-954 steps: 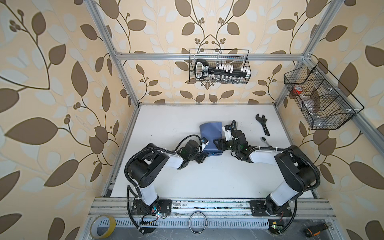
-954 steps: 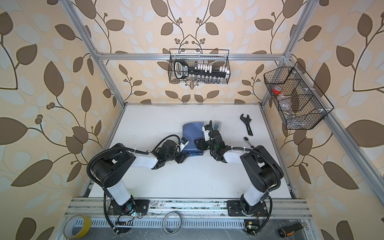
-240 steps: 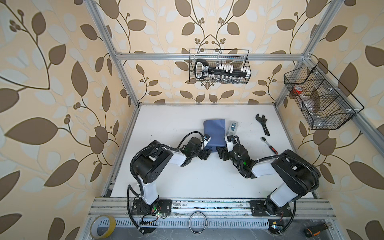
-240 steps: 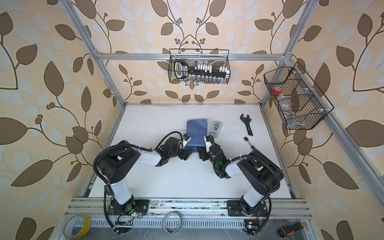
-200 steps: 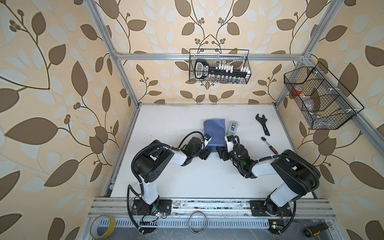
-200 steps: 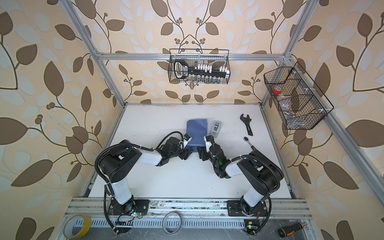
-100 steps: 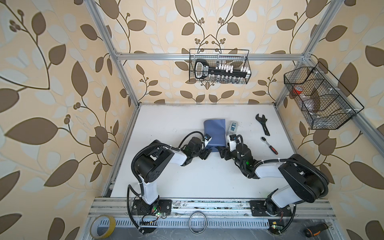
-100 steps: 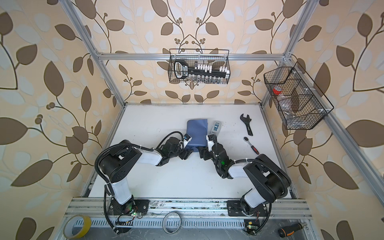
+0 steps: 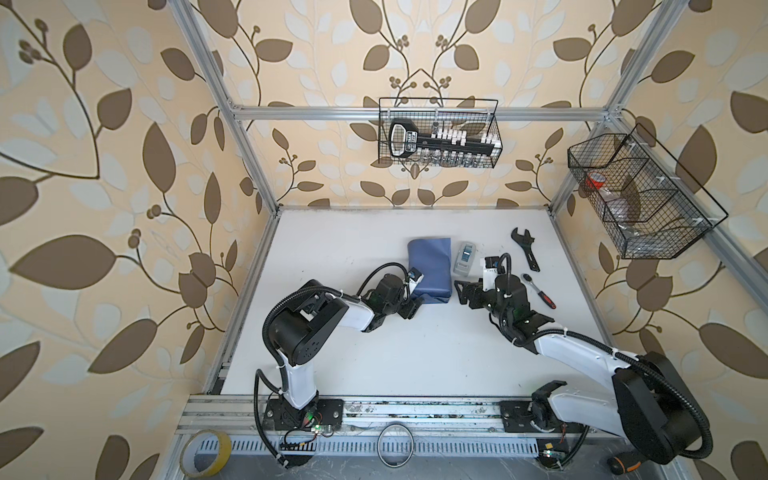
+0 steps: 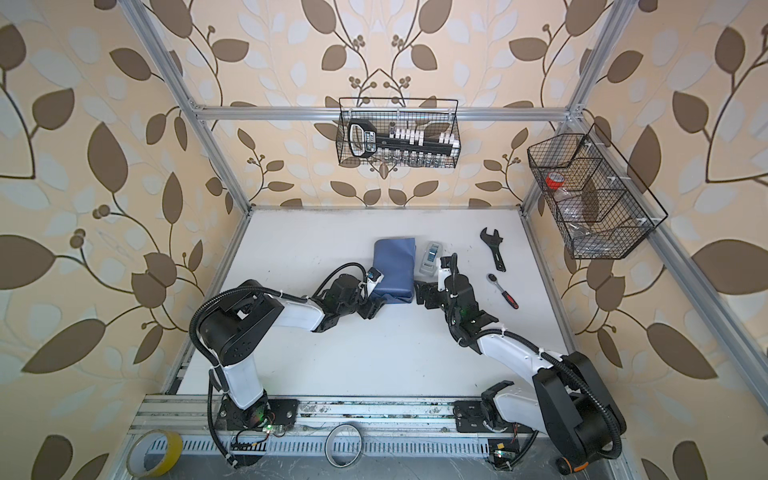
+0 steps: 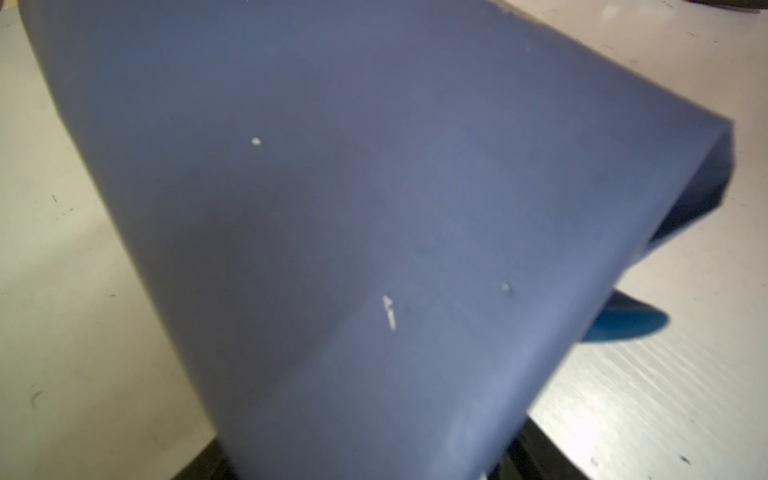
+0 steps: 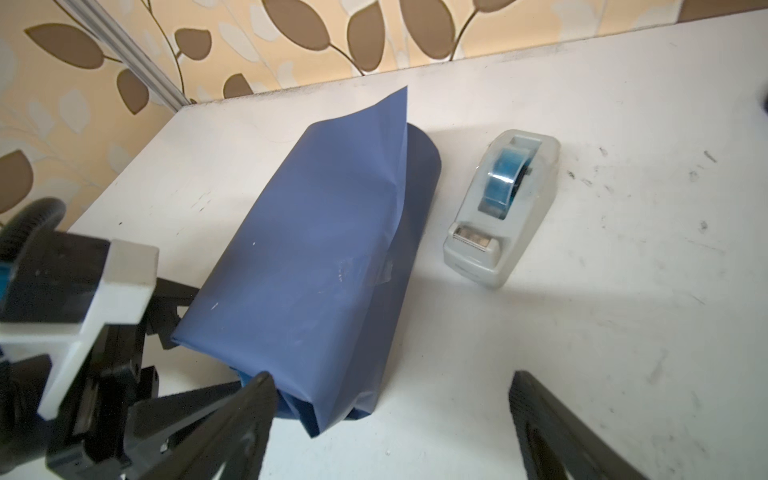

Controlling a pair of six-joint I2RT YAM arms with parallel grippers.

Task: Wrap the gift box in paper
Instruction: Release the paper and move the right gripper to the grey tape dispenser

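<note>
The paper (image 9: 429,266) (image 10: 394,266), slate-blue side out, is wrapped into a parcel in mid-table; the gift box is hidden inside. A clear tape strip (image 12: 382,270) crosses the seam, and a loose flap (image 12: 395,124) stands up at the far end. The near end is crumpled and partly folded. My left gripper (image 9: 411,305) (image 10: 376,305) sits at the parcel's near left corner, its jaws apart with the paper (image 11: 332,208) between them; whether they press it is unclear. My right gripper (image 9: 461,293) (image 12: 390,382) stands open just right of the near end, holding nothing.
A grey tape dispenser (image 9: 464,258) (image 12: 498,208) stands close to the parcel's right. A black wrench (image 9: 525,249) and a ratchet (image 9: 538,291) lie further right. Wire baskets (image 9: 438,133) (image 9: 640,199) hang on the back and right walls. A yellow tape roll (image 9: 206,453) lies by the front rail.
My right gripper has opened wider and drawn a little to the right, off the parcel's near end, and its arm has swung out. The left gripper has barely moved.
</note>
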